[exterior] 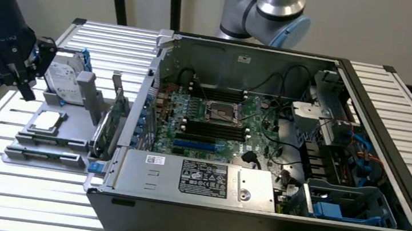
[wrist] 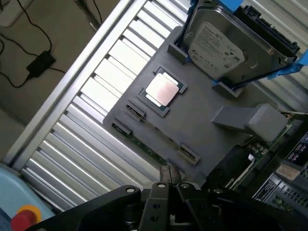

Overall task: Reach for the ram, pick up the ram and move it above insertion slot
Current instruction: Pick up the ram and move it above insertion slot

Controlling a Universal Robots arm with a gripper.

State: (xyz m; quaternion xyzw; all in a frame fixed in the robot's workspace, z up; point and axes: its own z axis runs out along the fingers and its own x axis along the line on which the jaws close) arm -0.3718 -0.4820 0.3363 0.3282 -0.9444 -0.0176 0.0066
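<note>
The ram (wrist: pixel 144 144) is a thin green stick standing on edge in the outermost slot of the grey holder (wrist: pixel 192 120), between two small clips. My gripper (wrist: pixel 167 172) hangs above that edge of the holder, its fingers shut with nothing between them. In the exterior view the black gripper (exterior: pixel 25 86) hovers at the left, over the holder's (exterior: pixel 74 130) near edge. The black memory slots (exterior: pixel 212 130) lie on the motherboard inside the open computer case (exterior: pixel 382 186), well to the exterior view's right of the gripper.
On the holder sit a silver hard drive (wrist: pixel 221 45), a square CPU (wrist: pixel 162 90) and an upright green expansion card (exterior: pixel 117 119). The slatted aluminium table (exterior: pixel 22 188) carries everything. A second arm's base (exterior: pixel 267 12) stands behind the case. Cables run across the floor (wrist: pixel 33 62).
</note>
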